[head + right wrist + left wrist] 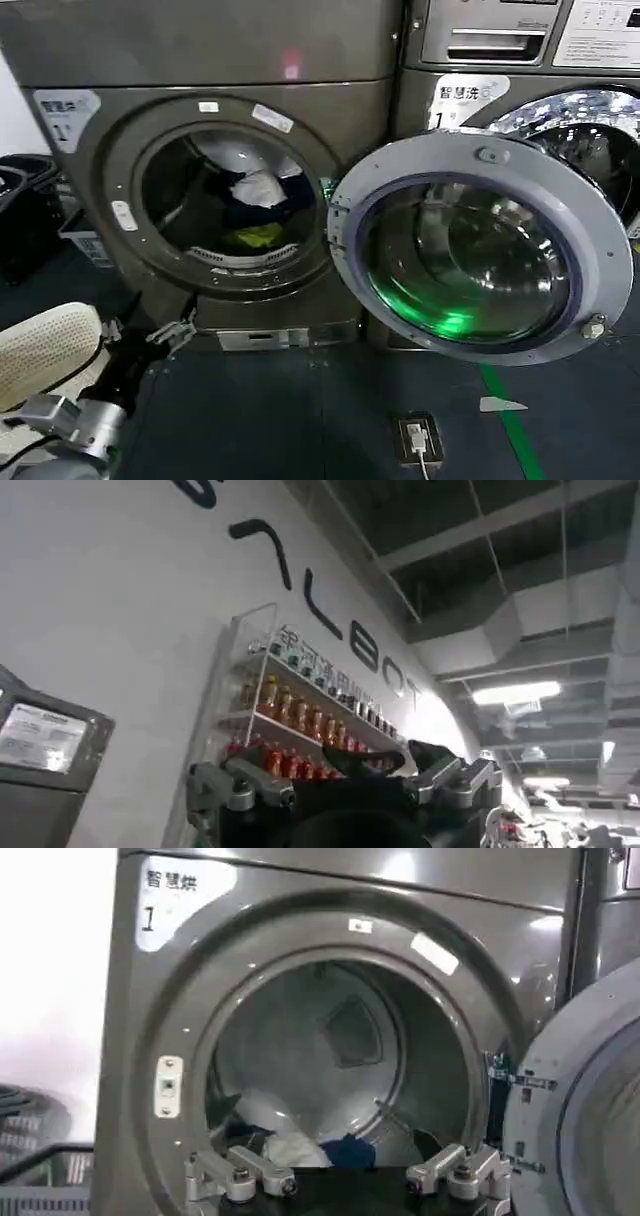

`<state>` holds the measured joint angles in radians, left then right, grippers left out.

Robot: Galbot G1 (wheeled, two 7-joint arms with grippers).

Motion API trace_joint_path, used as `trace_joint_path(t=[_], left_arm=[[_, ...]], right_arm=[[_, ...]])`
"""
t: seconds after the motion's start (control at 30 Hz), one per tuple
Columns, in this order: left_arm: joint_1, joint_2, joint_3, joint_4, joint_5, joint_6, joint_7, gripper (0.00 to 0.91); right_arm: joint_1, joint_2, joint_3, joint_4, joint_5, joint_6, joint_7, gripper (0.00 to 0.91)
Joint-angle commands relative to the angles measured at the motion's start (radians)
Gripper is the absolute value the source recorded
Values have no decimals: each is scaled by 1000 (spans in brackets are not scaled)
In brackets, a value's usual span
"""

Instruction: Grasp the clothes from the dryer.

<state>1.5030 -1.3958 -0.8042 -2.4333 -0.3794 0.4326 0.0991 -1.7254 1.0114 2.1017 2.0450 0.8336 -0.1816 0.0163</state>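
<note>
Left gripper wide open, empty, facing dryer port; clothes in drum. Right gripper open, empty, aimed at shelf, ceiling.

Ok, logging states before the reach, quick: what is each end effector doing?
Left end effector: open, empty, facing the dryer port.
Right end effector: open, empty, aimed away at a drinks shelf.

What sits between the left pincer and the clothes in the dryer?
Nothing solid: the open left pincer faces the clothes through the dryer's open port, in the left wrist view.
</note>
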Motion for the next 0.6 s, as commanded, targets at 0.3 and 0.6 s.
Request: trace_joint_path(t=[0.3,0.6], left_arm=[[-1,0,0,3,0,0,0,907],[0,-4,0,4,2,-1,0,907]], right_arm=[[1,-1,-6,5,-1,3,-2,907],[2,2,-9,6,-1,6,-3,907]])
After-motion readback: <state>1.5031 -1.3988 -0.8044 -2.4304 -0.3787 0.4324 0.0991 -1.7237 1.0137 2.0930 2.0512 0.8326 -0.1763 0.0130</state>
